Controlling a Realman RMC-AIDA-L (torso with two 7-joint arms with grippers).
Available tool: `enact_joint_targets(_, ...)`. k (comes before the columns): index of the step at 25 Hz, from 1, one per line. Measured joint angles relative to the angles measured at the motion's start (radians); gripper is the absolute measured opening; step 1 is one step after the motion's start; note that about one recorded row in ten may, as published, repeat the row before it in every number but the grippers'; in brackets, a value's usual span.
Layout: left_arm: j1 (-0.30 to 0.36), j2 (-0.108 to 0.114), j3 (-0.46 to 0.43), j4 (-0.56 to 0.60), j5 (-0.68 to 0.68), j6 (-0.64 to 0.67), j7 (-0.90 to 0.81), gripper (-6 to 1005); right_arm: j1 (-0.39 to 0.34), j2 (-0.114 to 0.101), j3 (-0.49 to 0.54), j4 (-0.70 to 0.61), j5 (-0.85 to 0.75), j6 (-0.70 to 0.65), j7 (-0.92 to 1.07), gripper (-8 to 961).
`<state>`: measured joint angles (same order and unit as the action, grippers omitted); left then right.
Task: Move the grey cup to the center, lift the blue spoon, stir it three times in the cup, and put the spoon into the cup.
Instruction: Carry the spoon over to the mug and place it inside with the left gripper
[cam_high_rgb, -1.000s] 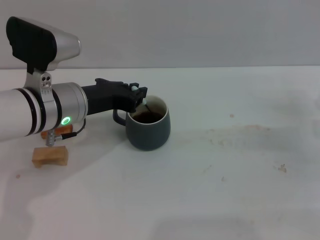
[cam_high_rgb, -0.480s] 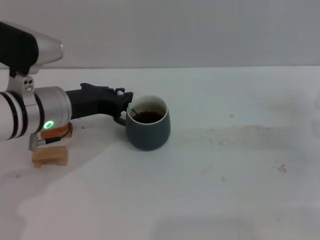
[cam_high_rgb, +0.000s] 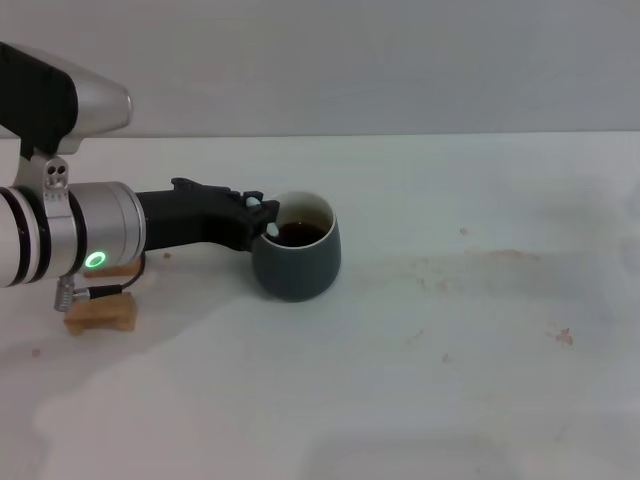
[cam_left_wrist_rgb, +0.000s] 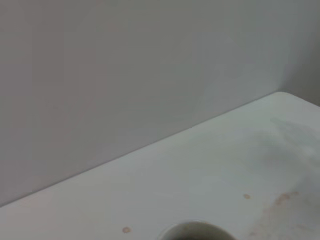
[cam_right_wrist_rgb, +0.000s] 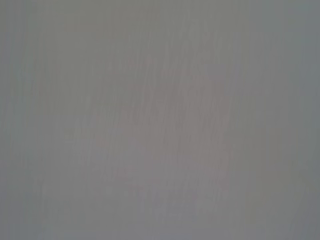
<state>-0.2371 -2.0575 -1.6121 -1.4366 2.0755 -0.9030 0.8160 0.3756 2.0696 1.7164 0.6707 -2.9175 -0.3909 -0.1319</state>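
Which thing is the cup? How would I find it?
Look along the white table to the black left gripper reaching in from the left. The cup sits at its tip: round, dark blue-grey, cream inside, holding brown liquid, unlike the small wooden block.

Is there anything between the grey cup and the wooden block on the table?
Yes. In the head view the left gripper and its arm reach across above that stretch, from over the wooden block to the grey cup.

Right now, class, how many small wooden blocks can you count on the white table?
1 in plain sight: a tan wooden block near the table's left edge, under the left arm. An orange-brown piece just above it, mostly hidden by the arm, may be a second.
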Motion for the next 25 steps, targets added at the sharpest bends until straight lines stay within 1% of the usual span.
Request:
enact_joint_targets(7, -0.001, -0.003, 0.009, -0.018, -0.002, -0.006, 0.002, 181, 0.001, 0.002, -0.002, -0.002, 0.0, 0.0, -0.001, 66)
enact_joint_targets(12, -0.015, -0.005, 0.028, 0.003, -0.006, 0.026, 0.014, 181, -0.001, 0.004, -0.003, 0.002, 0.0, 0.0, -0.002, 66)
enact_joint_targets(15, -0.02, -0.006, 0.04, 0.018, -0.026, 0.056, 0.031, 181, -0.003, 0.005, -0.004, 0.002, 0.0, 0.0, -0.002, 66)
enact_joint_targets(18, -0.029, -0.005, 0.039, 0.047, -0.08, 0.084, 0.077, 181, -0.006, 0.006, -0.005, 0.003, 0.0, 0.0, -0.002, 66)
enact_joint_targets(25, -0.048, -0.004, 0.036, 0.086, -0.129, 0.125, 0.123, 182, -0.007, 0.007, -0.005, 0.006, 0.0, 0.001, -0.002, 66)
